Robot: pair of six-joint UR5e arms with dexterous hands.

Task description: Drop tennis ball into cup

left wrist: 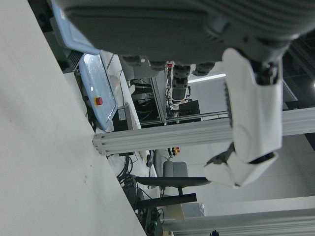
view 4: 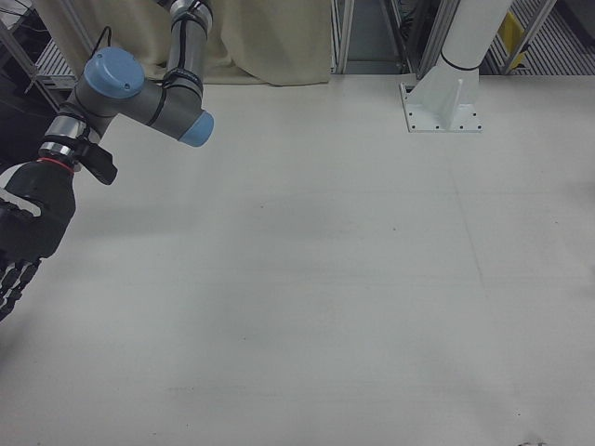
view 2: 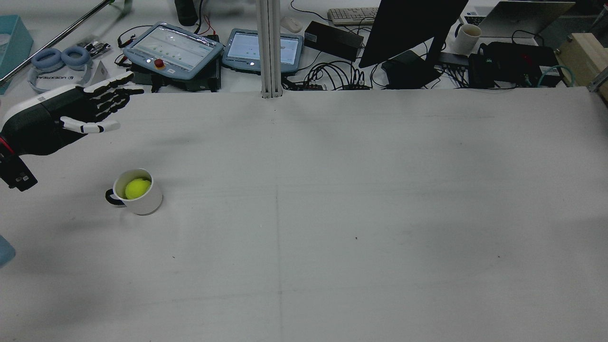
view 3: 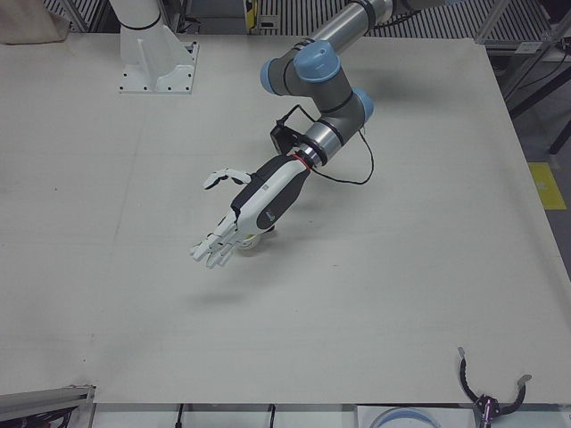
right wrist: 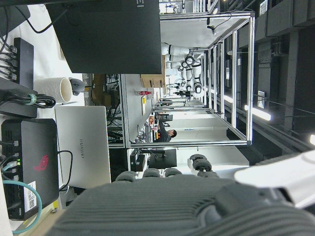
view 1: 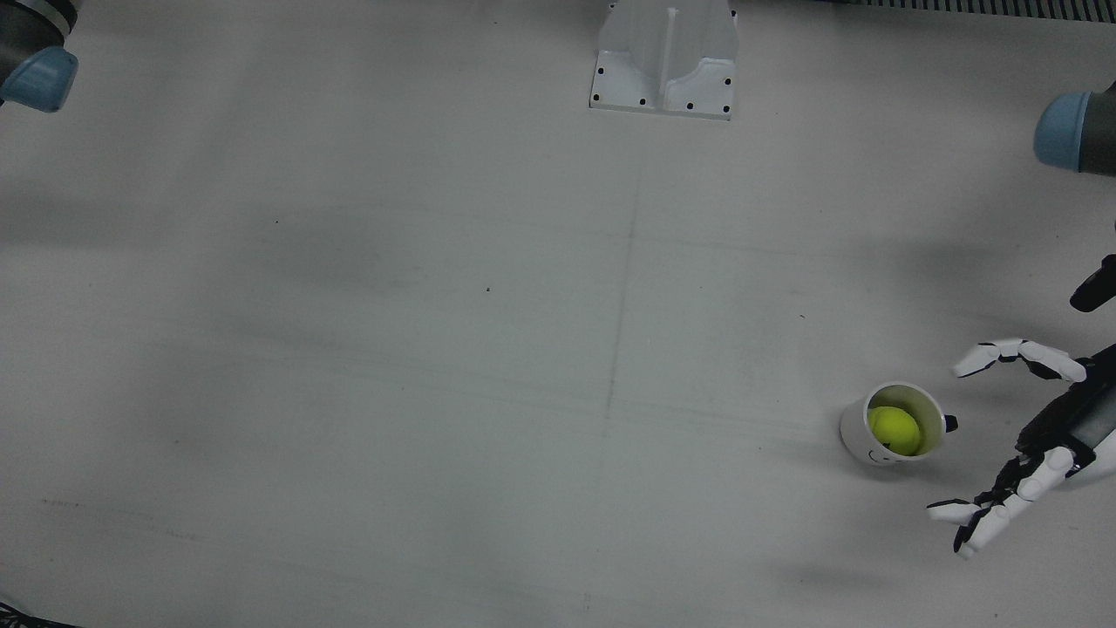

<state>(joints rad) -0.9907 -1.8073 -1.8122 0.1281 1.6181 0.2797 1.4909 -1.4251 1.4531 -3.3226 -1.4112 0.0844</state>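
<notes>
A: Checking ball pos. Tennis ball (view 2: 137, 188) sat inside the cup (view 2: 140, 199), cup upright on the surface (view 2: 332, 213), robot's left side. Front view agreed: ball (view 1: 894, 430) down in the cup (view 1: 859, 432), yellow-green showing through the mouth.

B: Cup handle?

A: Dark handle (view 2: 111, 198) pointed toward the left edge in rear view, i.e. away from table centre. Front view showed only a small dark nub at the rim.

B: Left robot hand (view 2: 71, 116)?

A: Released, nothing in it. Fingers (view 2: 111, 92) stretched out and spread, thumb apart from the rest. It hung above the surface, beyond the cup toward the operators' side, not touching cup or ball. Front view: same hand (view 1: 1033, 436) at the view's right edge, just beside the cup, clear gap between them. Left-front view: hand (view 3: 254, 209) covered most of the cup, so no ball visible there.

B: Right robot hand (view 4: 28, 232)?

A: Only in right-front view, at the view's left edge, well apart from the cup. Dark palm visible, fingers cut off by the frame. Can't tell whether spread or clenched. Right hand cam showed only its own casing + monitor, laptop, a mug on the desk behind.

B: Anything else on the surface?

A: White pedestal base (view 1: 664, 65) at the robot end, nr centre. Faint seam lines in the top.
</notes>
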